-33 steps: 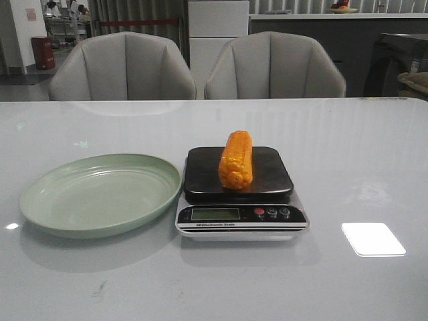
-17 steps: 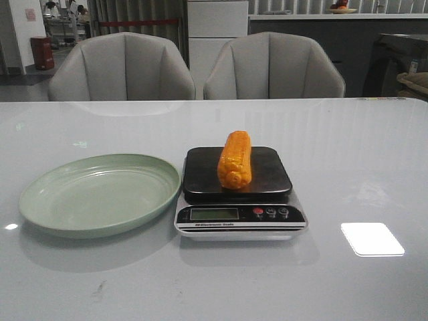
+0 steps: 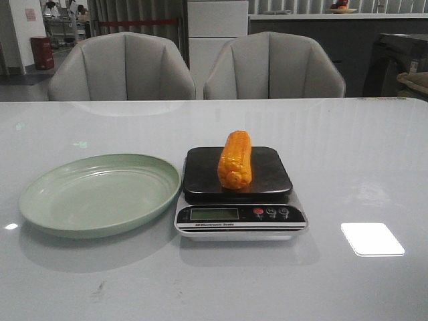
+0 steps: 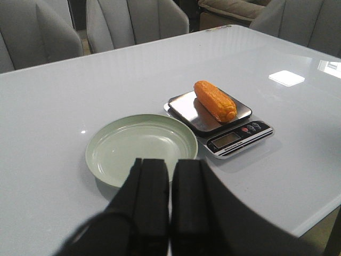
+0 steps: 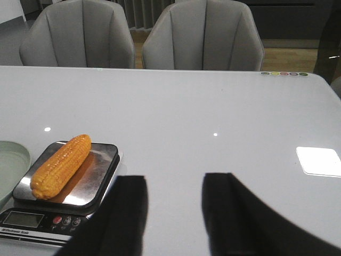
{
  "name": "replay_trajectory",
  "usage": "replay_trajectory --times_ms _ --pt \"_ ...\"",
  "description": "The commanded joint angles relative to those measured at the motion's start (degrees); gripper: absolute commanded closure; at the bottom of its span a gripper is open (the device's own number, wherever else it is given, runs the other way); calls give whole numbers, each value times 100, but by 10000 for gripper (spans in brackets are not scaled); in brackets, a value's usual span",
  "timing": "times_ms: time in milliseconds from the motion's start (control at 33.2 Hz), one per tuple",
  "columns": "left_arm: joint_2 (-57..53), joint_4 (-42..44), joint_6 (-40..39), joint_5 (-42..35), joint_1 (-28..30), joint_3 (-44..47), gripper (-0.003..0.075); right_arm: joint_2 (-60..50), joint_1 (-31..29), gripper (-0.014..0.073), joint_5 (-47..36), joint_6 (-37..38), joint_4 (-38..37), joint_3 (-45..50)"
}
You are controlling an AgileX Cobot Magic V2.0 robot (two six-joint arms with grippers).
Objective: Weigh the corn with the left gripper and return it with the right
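The orange-yellow corn (image 3: 236, 160) lies lengthwise on the dark pan of the small scale (image 3: 239, 194) at the table's middle; it also shows in the left wrist view (image 4: 214, 100) and the right wrist view (image 5: 60, 165). The green plate (image 3: 100, 194) sits empty just left of the scale. Neither arm shows in the front view. My left gripper (image 4: 170, 169) is shut and empty, held back above the table short of the plate (image 4: 106, 154). My right gripper (image 5: 175, 184) is open and empty, to the right of the scale (image 5: 37, 218).
Two grey chairs (image 3: 124, 67) (image 3: 274, 65) stand behind the white glossy table (image 3: 361, 154). A bright window reflection (image 3: 372, 239) lies on the table right of the scale.
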Motion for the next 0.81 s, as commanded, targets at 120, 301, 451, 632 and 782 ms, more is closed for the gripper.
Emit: replay_trajectory --times_ms 120,301,451,632,782 --pt "46 4 -4 -452 4 -133 598 306 220 -3 -401 -29 49 -385" --pt "46 4 -4 -452 4 -133 598 950 770 -2 -319 -29 49 -822" --pt "46 4 -4 -452 4 -133 598 1694 1227 -2 -180 -29 49 -1382" --pt "46 4 -4 -452 4 -133 598 2730 1673 -2 411 -29 54 -2275" --pt "46 4 -4 -452 4 -133 598 3609 1885 -2 1147 -15 54 -3167"
